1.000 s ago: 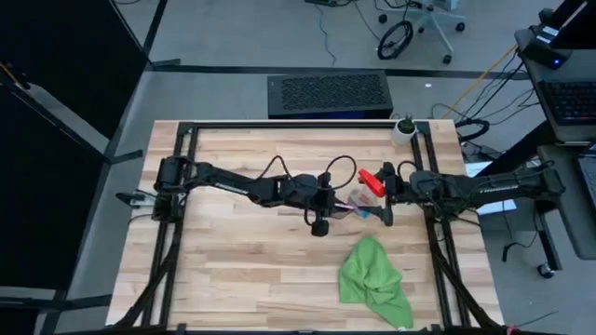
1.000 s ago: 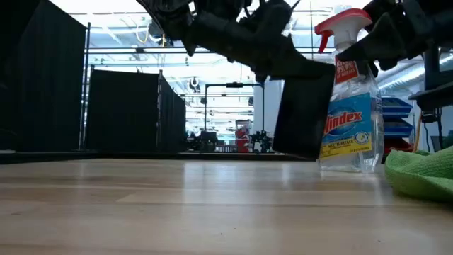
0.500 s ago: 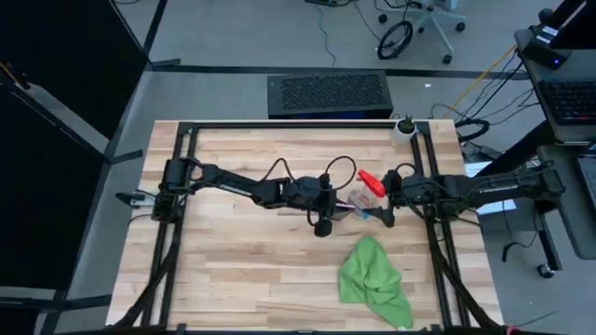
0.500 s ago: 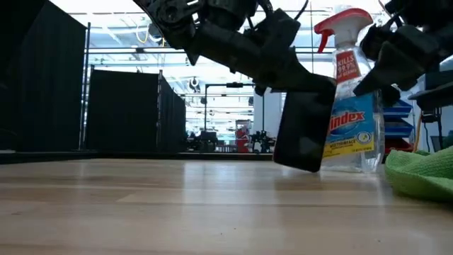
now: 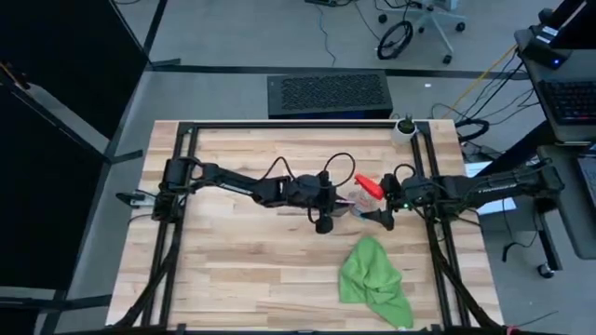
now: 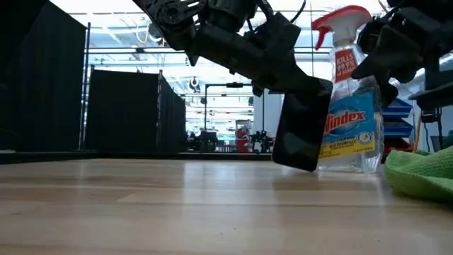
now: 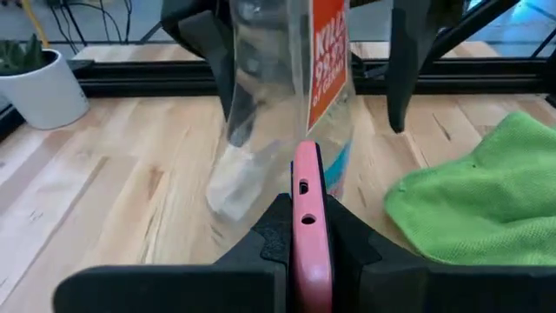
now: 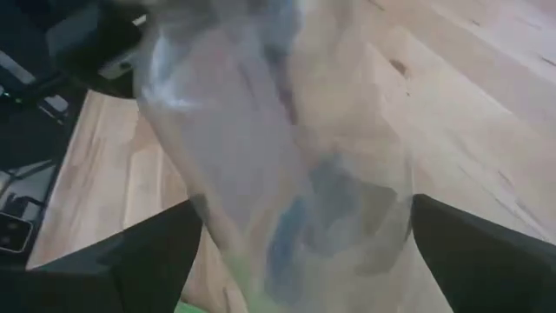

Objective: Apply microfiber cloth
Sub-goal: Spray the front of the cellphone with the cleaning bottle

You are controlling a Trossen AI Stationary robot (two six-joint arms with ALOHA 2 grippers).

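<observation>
High view: microfiber cloth [image 5: 373,283] — bright green, crumpled; left claw [image 5: 322,221] grips phone [image 6: 300,132].

A light wooden table [image 5: 242,270] of butcher-block planks fills the middle of the high view, edged by a black metal frame [image 5: 298,126] along its top and sides. On it, at the lower right of the frame, lies the crumpled microfiber cloth [image 5: 374,282], bright green. Just above it, right of centre, stands a clear spray bottle [image 6: 350,106] with a red nozzle, tilted slightly; whether its base rests fully on the wood cannot be told. A small white pot [image 5: 404,129] with a green plant sits at the upper right corner.
</observation>
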